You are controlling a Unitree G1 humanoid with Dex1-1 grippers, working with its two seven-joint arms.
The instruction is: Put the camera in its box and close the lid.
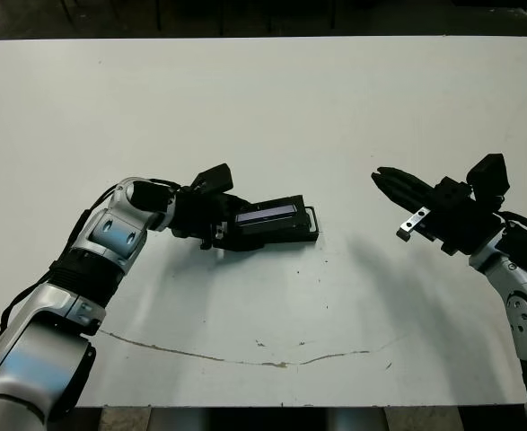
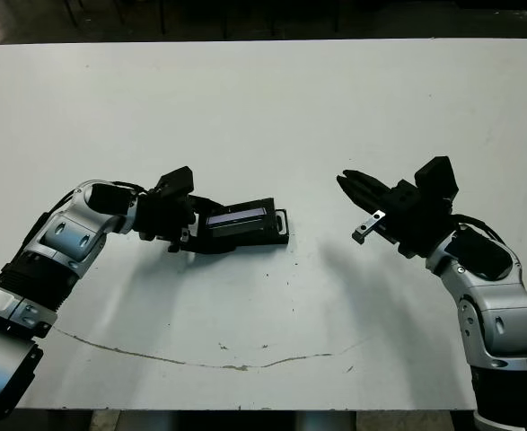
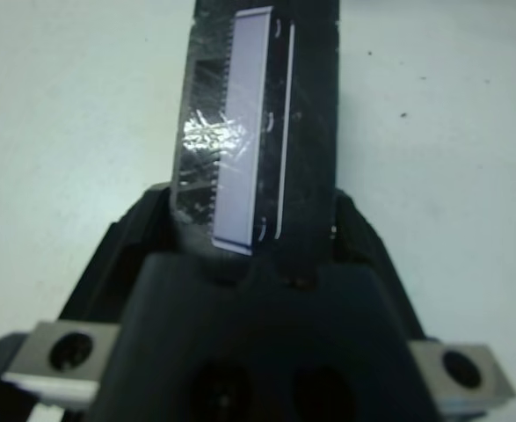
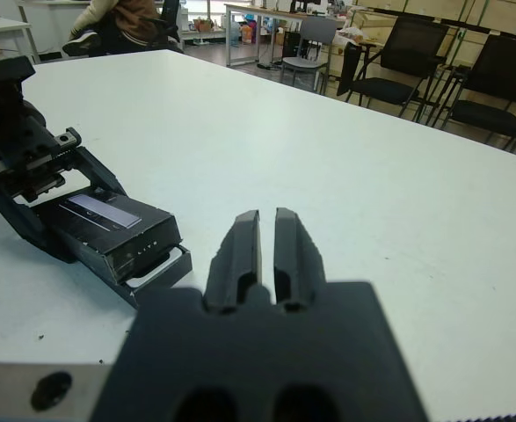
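Left gripper (image 1: pixel 216 218) clamped on near end of lid (image 1: pixel 267 218); lid tilted, pale grey-blue strip up, resting over box (image 1: pixel 310 235), whose rim shows just beyond lid's far end. Camera not visible, presumably under lid; cannot tell. Right gripper (image 1: pixel 390 184) empty, fingers pressed together, hovering above table (image 1: pixel 263 108), well apart from box, pointing past it. Box near table centre, wide bare surface all round, edges far off.

Lid (image 1: pixel 267 215) seemingly atop box (image 1: pixel 281 235), mid-table (image 1: pixel 263 108).
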